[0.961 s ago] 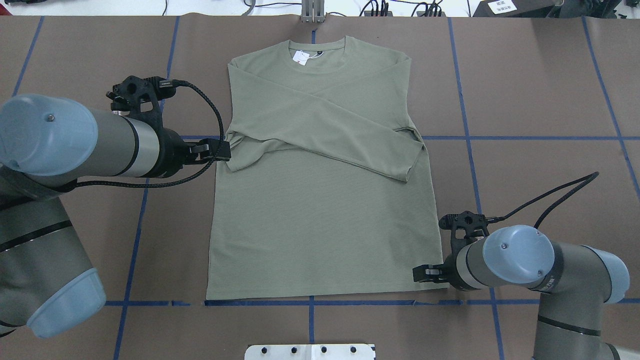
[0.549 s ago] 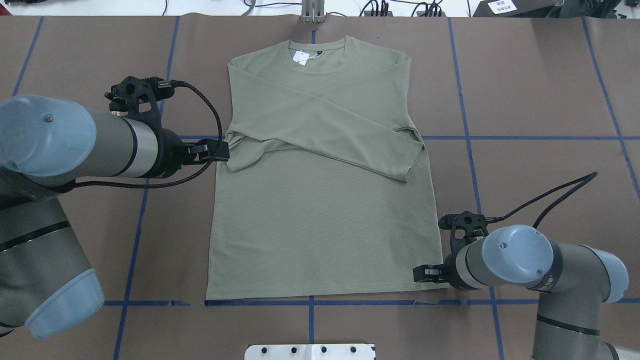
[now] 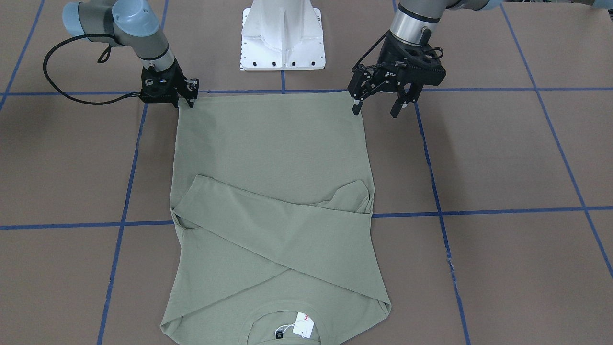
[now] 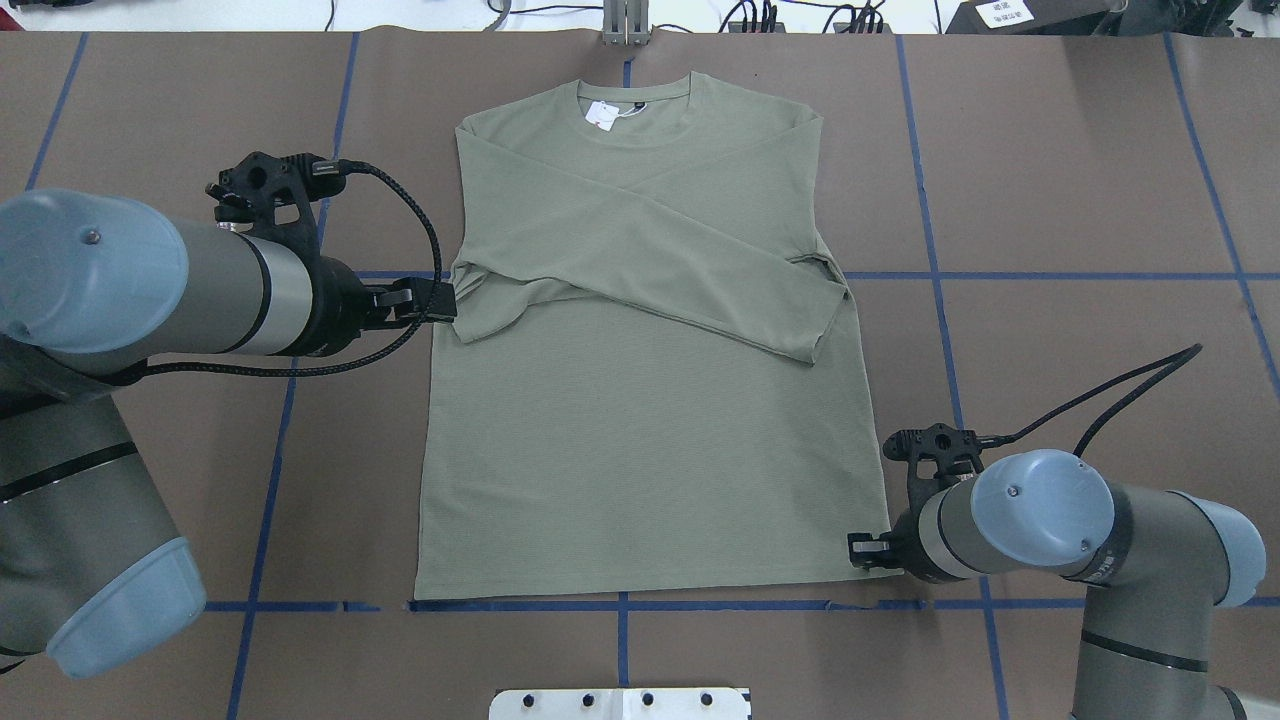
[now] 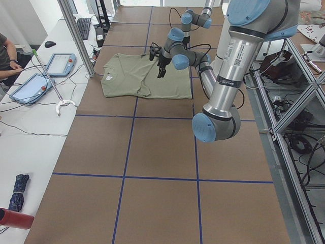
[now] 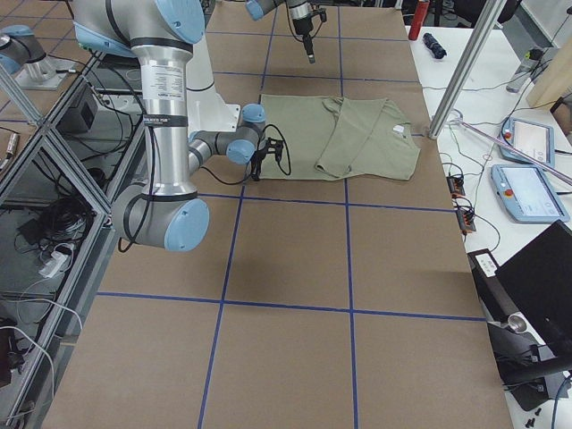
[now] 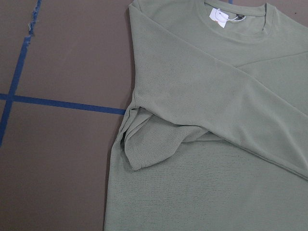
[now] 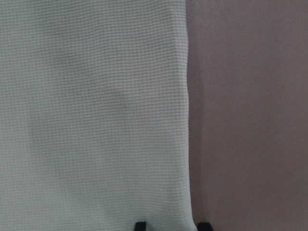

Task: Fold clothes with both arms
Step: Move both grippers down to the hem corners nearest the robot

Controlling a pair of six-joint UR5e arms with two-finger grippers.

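The clothes, one sage-green long-sleeved shirt (image 4: 640, 440), lie flat on the brown table with both sleeves crossed over the chest and a white tag (image 4: 601, 114) at the neck. My left gripper (image 3: 374, 110) hangs open above the table beside the shirt's left edge (image 4: 440, 300); its wrist view looks down on the folded sleeve (image 7: 154, 144) and shows no fingers. My right gripper (image 3: 186, 101) sits low at the hem's right corner (image 4: 868, 550). Its fingertips (image 8: 139, 224) stand apart, astride the shirt's side edge, and the cloth (image 8: 96, 120) lies flat.
The white pedestal base (image 3: 282, 43) stands just in front of the hem. Blue tape lines (image 4: 1050, 276) cross the brown table cover. A side bench with tablets (image 5: 30, 86) and a seated person (image 5: 6, 53) runs along the far edge.
My right gripper has slid a little to the right, toward the hem corner. The left arm has stayed still. The shirt lies as before.
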